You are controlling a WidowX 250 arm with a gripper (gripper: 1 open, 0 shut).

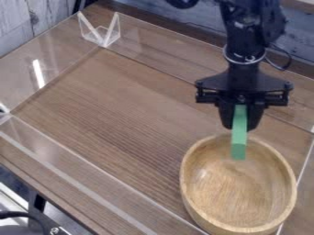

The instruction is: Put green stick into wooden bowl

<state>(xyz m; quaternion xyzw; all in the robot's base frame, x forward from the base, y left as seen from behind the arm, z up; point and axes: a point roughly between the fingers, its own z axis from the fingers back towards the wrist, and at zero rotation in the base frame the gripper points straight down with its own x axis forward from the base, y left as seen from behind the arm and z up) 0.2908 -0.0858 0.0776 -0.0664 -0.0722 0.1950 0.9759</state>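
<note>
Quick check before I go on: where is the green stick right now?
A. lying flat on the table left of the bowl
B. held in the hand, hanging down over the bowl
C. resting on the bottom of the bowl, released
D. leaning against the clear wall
B: the hand is shut on the green stick, which hangs nearly upright with its lower end over the wooden bowl's rear part.

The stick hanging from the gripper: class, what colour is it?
The stick is bright green, plain in the camera view.
</note>
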